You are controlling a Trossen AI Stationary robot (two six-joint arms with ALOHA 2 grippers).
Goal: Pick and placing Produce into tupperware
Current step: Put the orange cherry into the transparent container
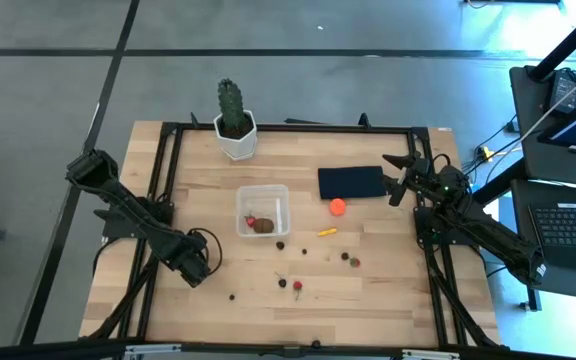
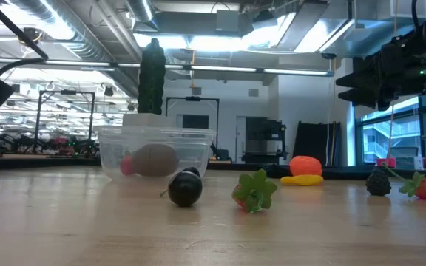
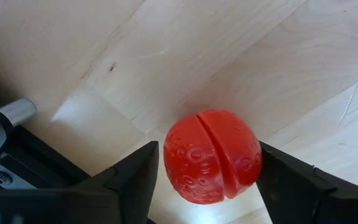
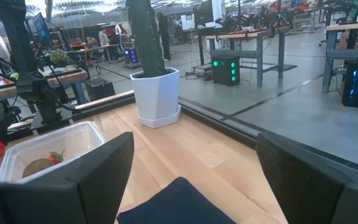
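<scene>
A red round piece of produce (image 3: 212,157) sits on the table (image 1: 388,290) near its left edge, between the two fingers (image 3: 132,177) of the left claw (image 1: 194,271); the fingers stand close on either side, but whether they already press on it I cannot tell. The tupperware (image 1: 263,211) stands near the middle of the table, to the right of and farther back than that claw, and holds a brown lump (image 1: 264,225) and a small red piece (image 1: 251,221). More produce lies loose to its right: an orange ball (image 1: 338,207), a yellow sliver (image 1: 327,231), and dark berries (image 1: 280,244) toward the near edge. Beyond the tupperware stands a green cactus (image 1: 231,106) in a white pot (image 1: 236,142). The right claw (image 1: 400,178) hangs wide open over the right end of a flat dark rectangle (image 1: 349,182), holding nothing.
</scene>
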